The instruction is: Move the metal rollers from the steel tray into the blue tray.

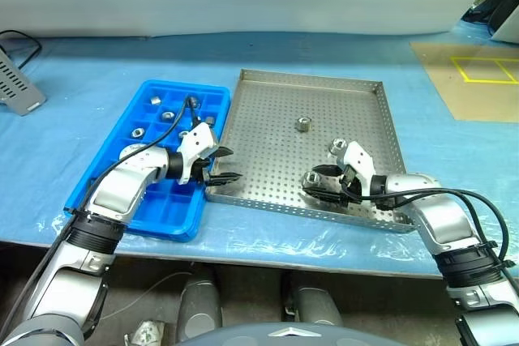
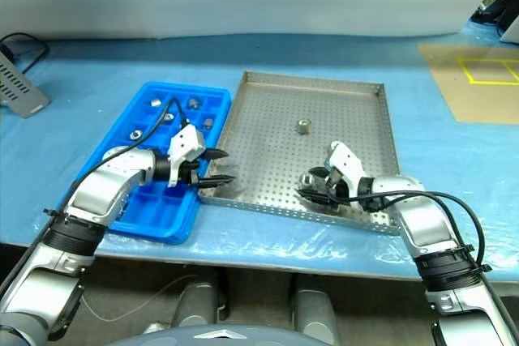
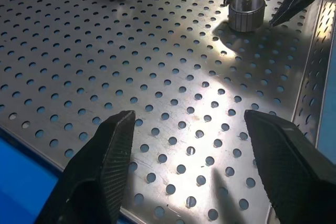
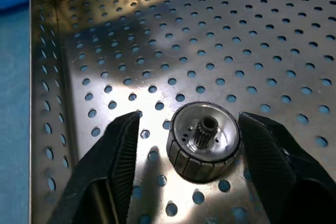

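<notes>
Head view: we see the steel tray (image 1: 268, 147) beside the blue tray (image 1: 174, 208); one roller (image 1: 303, 125) sits mid-tray, more lie in blue compartments.
Left wrist view: our left gripper (image 3: 186, 169) hangs spread and empty over the tray's near-left edge, open sheet ahead.
Right wrist view: our right gripper (image 4: 186, 153) straddles a roller (image 4: 203, 141) near the front rim, one finger (image 4: 273, 156) touching it, a gap on the other side.

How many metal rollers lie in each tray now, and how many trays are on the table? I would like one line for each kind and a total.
Metal rollers in the steel tray: 3
Metal rollers in the blue tray: 6, as far as can be seen; a cable crosses it
Trays: 2
Total: 9 rollers and 2 trays, 11 things
</notes>
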